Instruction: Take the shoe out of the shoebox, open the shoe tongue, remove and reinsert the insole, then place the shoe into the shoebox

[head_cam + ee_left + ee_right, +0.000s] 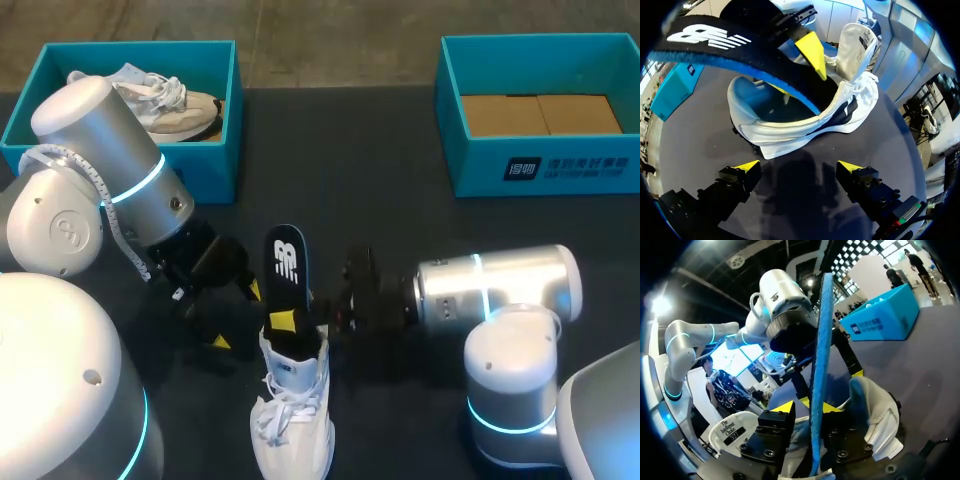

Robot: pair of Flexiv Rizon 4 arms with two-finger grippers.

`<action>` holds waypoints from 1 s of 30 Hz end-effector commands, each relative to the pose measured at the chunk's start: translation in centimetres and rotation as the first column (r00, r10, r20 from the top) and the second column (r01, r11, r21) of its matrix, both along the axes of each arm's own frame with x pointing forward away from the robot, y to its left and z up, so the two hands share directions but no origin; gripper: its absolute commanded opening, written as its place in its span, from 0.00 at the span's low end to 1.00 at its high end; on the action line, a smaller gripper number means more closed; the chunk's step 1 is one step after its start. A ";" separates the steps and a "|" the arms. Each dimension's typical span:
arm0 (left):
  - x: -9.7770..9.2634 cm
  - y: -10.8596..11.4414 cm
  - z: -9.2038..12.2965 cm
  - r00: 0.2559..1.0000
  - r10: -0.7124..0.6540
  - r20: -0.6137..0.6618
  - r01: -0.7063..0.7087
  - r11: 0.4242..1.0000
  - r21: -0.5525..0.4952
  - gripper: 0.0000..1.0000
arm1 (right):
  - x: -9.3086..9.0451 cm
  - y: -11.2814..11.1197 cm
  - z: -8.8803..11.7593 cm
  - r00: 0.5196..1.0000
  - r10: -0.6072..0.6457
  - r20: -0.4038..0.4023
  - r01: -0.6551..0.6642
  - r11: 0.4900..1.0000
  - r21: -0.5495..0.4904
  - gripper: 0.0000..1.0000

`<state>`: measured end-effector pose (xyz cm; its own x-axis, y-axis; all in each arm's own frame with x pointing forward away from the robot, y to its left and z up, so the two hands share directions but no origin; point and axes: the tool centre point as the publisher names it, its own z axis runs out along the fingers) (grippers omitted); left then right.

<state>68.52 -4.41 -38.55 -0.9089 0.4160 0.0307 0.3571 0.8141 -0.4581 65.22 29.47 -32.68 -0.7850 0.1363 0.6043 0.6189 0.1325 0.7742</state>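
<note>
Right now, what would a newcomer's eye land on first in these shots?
The dark insole stands upright out of the white shoe at the table's near middle, pinched by the right hand. The left hand is open next to the shoe, holding nothing. At the far left corner, a teal shoebox holds a second shoe.
</note>
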 end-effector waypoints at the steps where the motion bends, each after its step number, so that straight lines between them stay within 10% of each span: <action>1: -0.1 0.1 0.1 1.000 0.000 0.002 0.000 1.000 0.000 1.00 | 0.4 0.0 0.3 1.000 -0.007 0.004 0.007 1.000 -0.001 0.24; 8: -0.1 0.1 0.1 1.000 0.000 0.002 0.000 1.000 0.000 1.00 | 1.1 -0.3 0.3 0.999 -0.037 0.008 0.037 0.999 0.008 0.00; 30: -0.1 0.1 0.1 1.000 0.000 0.002 0.000 1.000 0.000 1.00 | -0.4 -0.5 -2.5 0.996 -0.048 -0.077 0.046 0.998 -0.031 0.00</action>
<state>68.52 -4.41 -38.55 -0.9089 0.4160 0.0307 0.3571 0.8140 -0.4581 65.43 28.87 -35.05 -0.7308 0.1803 0.6583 0.6806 0.1190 0.7229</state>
